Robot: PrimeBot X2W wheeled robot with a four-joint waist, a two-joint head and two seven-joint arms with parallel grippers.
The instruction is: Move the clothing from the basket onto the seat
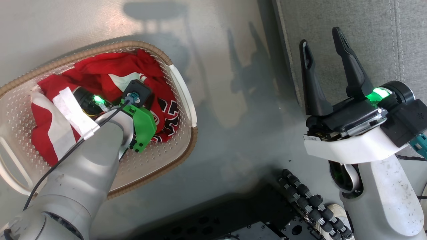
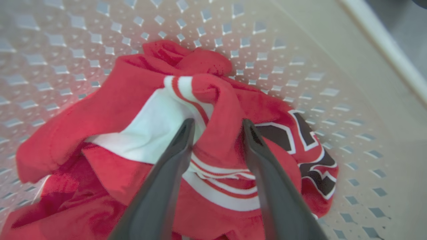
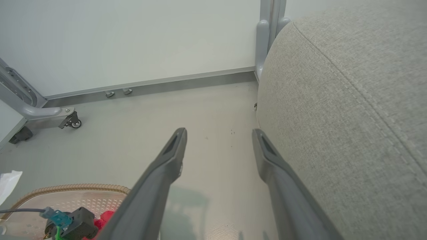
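Your floor is smooth pale grey, ending at a white wall with a castored grey frame. The red, white-striped thin-fabric clothing lies in the cream perforated plastic basket, left of the big grey fabric seat. Your left gripper straddles a fold of the clothing; you cannot tell whether it pinches. Your right gripper hangs spread and empty beside the seat.

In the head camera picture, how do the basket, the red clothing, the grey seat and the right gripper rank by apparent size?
1. the basket: largest
2. the clothing and the seat: alike; the seat runs off the frame, so unranked
3. the right gripper: smallest, though seemingly nearer the camera
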